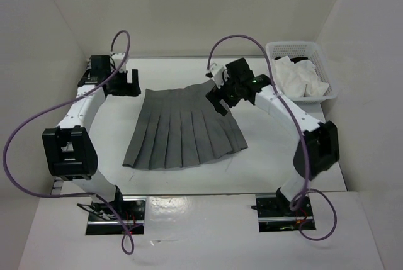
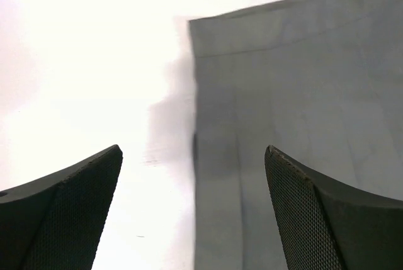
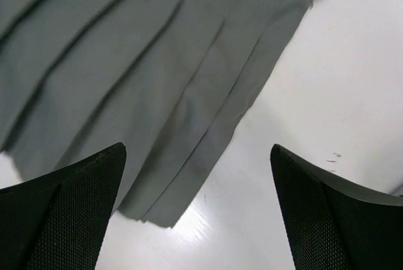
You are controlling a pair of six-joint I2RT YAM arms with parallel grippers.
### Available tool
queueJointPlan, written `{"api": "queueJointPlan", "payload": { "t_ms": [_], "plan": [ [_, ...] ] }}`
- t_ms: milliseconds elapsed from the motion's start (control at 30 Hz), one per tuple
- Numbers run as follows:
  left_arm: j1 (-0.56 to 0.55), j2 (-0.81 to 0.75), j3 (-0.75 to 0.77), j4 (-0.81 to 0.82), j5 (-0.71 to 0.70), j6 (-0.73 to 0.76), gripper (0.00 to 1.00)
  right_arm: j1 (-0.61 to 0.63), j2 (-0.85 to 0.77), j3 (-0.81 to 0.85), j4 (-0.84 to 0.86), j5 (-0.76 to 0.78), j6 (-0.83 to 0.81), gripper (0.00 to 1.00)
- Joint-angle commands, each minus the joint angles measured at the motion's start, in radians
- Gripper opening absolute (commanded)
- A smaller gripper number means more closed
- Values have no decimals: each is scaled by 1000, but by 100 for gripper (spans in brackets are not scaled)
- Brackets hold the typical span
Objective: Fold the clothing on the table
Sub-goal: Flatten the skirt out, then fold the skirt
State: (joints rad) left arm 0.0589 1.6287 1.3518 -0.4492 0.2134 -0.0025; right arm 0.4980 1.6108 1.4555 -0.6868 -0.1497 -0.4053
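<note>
**Both fingers wide open, poised at the skirt's waistband end**

The skirt [image 1: 182, 128] lies flat and unfolded in the middle of the bench [image 1: 264, 163]. Its narrow waistband is on the far side and its wide hem faces the arm bases. No fold has been made yet, so the task looks to be at its very start.

The left fingers [image 1: 130, 85] hover just beside the far left corner, spread fully apart and holding nothing. In the left wrist view, the corner and the side edge sit in the gap between them. That placement probably lines up a pinch on the corner.

The right fingers [image 1: 220, 99] hang over the far right part of the skirt, equally wide and empty. The right wrist view shows the pleats and the right side edge between them, with bare bench beyond.

Taking both far corners together would let the 2 arms draw the waistband toward the hem in 1 even fold. The fabric is thin and lies close to the bench, so a shallow pinch may miss it.
</note>
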Motion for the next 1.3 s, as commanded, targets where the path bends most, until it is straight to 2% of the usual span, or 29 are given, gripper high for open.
{"api": "queueJointPlan", "payload": {
  "t_ms": [0, 200, 400, 533, 700, 900, 1100, 1133, 1200, 1267],
  "plan": [
    [33, 74, -28, 32, 93, -11, 100, -35, 112, -7, 88, 18, 42, 99],
    [58, 192, 32, 21, 124, 24, 100, -88, 234, 31, 173, -49, 17, 96],
    [85, 301, 107, 58, 254, 33, 98, -160, 392, 241, 127, -156, 28, 92],
    [104, 401, 199, 58, 306, 42, 96, -170, 428, 278, 107, -165, 28, 91],
    [104, 523, 319, 37, 350, 42, 87, -190, 474, 309, 98, -204, 17, 91],
    [104, 617, 449, 3, 392, 42, 87, -223, 509, 351, 59, -258, 8, 89],
    [94, 658, 469, -16, 411, 33, 85, -234, 509, 352, 59, -281, 8, 89],
    [84, 672, 481, -25, 420, 45, 82, -234, 509, 352, 59, -281, 19, 88],
    [84, 684, 491, -37, 420, 45, 70, -234, 518, 361, 59, -281, 19, 88],
    [73, 694, 491, -49, 420, 55, 69, -234, 518, 361, 59, -281, 19, 88]
  ]
}}
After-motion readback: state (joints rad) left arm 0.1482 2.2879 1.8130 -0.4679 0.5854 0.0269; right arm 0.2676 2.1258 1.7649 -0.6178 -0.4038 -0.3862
